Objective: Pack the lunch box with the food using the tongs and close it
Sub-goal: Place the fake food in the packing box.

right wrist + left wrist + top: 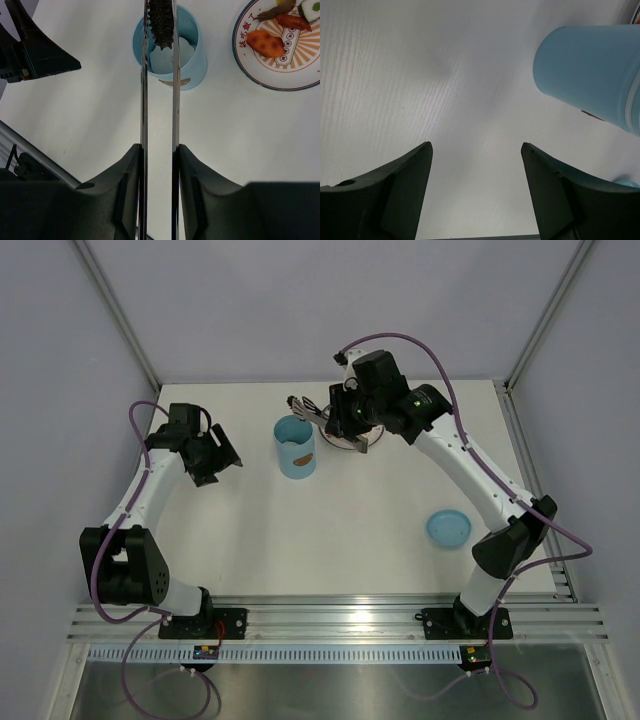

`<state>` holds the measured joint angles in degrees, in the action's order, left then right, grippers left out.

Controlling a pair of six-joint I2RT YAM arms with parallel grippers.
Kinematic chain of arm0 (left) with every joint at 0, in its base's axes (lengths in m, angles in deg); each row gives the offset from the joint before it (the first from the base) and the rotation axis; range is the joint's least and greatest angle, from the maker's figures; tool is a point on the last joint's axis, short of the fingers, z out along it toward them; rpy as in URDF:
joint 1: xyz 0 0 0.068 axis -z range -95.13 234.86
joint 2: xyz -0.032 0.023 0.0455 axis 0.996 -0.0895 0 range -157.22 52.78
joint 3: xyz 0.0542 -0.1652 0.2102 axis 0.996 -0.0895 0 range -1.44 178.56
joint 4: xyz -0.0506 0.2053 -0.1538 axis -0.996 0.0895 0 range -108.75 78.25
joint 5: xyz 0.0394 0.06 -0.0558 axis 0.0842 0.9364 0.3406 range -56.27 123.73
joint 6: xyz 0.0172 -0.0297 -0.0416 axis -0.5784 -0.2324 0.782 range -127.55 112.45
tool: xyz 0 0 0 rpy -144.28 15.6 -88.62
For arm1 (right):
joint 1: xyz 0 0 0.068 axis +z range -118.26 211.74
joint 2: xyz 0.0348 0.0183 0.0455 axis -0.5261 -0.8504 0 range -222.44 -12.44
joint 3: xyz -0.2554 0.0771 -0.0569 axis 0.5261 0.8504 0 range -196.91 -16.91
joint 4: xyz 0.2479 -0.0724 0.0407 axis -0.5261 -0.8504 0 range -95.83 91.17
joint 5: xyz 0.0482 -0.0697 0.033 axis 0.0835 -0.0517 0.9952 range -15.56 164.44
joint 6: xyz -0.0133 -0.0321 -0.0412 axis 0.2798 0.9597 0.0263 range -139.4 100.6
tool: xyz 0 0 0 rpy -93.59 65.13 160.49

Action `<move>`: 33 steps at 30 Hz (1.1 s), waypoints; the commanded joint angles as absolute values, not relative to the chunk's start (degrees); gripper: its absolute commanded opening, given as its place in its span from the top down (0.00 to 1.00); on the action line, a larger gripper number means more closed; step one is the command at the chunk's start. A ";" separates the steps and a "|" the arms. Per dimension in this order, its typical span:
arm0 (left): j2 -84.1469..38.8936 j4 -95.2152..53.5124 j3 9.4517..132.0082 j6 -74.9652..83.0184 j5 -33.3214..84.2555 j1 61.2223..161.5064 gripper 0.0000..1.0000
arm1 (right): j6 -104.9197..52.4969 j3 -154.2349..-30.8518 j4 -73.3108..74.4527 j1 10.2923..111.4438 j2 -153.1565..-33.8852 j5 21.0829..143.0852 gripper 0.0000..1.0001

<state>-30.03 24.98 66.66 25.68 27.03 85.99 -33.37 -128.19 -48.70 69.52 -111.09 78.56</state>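
While squeezed narrow by right gripper [159, 150], gripping dark roll [161, 22] in tongs [144, 100] near open lunch box [192, 70] (left gripper [476, 145] agape).

Shiny metal tongs [144, 100], probably plastic lunch box [197, 67]

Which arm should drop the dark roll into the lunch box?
Right. The right gripper clamps the tongs, which pinch the dark roll by the lunch box. The left gripper is open and empty.
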 commanded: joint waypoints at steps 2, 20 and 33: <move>-27.55 24.40 67.38 25.32 26.52 85.74 0.24 | -33.72 -131.17 -48.40 70.76 -112.90 79.54 1.00; -27.03 25.28 67.47 24.44 26.26 85.74 0.24 | -33.90 -132.75 -50.25 72.35 -117.38 80.16 0.57; -26.85 25.73 67.29 24.00 26.87 85.74 0.24 | -33.28 -137.41 -52.45 72.35 -120.37 80.07 0.46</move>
<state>-29.02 25.79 66.66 25.18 27.03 85.99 -33.75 -134.71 -52.31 71.82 -119.99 78.67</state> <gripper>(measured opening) 0.755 0.538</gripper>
